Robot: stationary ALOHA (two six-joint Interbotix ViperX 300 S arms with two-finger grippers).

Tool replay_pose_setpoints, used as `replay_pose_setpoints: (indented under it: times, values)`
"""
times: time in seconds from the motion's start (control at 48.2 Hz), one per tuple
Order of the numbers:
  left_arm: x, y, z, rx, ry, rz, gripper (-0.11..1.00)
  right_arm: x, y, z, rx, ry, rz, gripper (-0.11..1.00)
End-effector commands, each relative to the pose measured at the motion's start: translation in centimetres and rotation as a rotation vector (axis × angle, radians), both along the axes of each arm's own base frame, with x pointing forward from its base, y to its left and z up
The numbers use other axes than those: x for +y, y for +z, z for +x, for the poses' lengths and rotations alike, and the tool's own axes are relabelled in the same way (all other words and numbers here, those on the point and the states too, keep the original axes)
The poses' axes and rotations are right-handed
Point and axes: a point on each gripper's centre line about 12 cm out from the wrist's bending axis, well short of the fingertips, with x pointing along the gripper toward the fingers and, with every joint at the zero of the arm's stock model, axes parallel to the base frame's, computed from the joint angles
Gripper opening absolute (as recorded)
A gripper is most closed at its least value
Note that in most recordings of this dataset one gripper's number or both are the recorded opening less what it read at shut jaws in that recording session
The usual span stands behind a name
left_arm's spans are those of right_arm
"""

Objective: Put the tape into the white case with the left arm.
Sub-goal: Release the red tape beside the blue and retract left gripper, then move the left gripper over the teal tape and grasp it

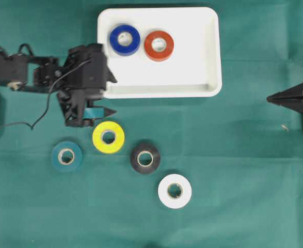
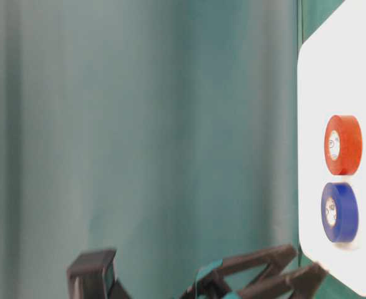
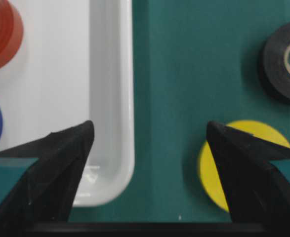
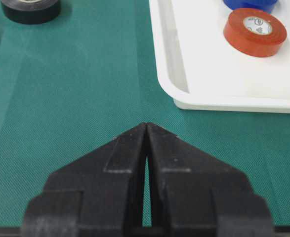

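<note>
The white case (image 1: 213, 51) lies at the top middle of the green cloth, with a blue tape (image 1: 124, 40) and a red tape (image 1: 159, 45) inside it. My left gripper (image 1: 113, 96) is open and empty at the case's near left corner. One fingertip is over the case rim (image 3: 120, 98) and the other is over the cloth by the yellow tape (image 3: 209, 170). That yellow tape (image 1: 108, 137) lies flat on the cloth just below the gripper. At the right edge, my right gripper (image 1: 270, 98) is shut on nothing, its tips (image 4: 147, 124) together.
A teal tape (image 1: 66, 155), a black tape (image 1: 145, 157) and a white tape (image 1: 174, 191) lie flat on the cloth below the case. A thin black cable (image 1: 37, 121) trails from the left arm.
</note>
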Motion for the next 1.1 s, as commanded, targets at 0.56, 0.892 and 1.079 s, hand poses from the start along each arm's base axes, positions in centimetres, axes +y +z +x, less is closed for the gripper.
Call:
replay_pose_setpoints:
  times: [0.56, 0.892, 1.079]
  values:
    - [-0.5, -0.2, -6.6, -0.117, 0.005, 0.002, 0.93, 0.0, 0.4, 0.2, -0.015, 0.0, -0.002, -0.09]
    - [-0.6, -0.6, -7.7, -0.126, 0.002, 0.002, 0.93, 0.0, 0.4, 0.2, -0.015, 0.0, -0.004, -0.09]
    - [-1.2, -0.5, -7.6, -0.129, -0.02, 0.001, 0.93, 0.0, 0.4, 0.2, -0.015, 0.0, -0.004, -0.09]
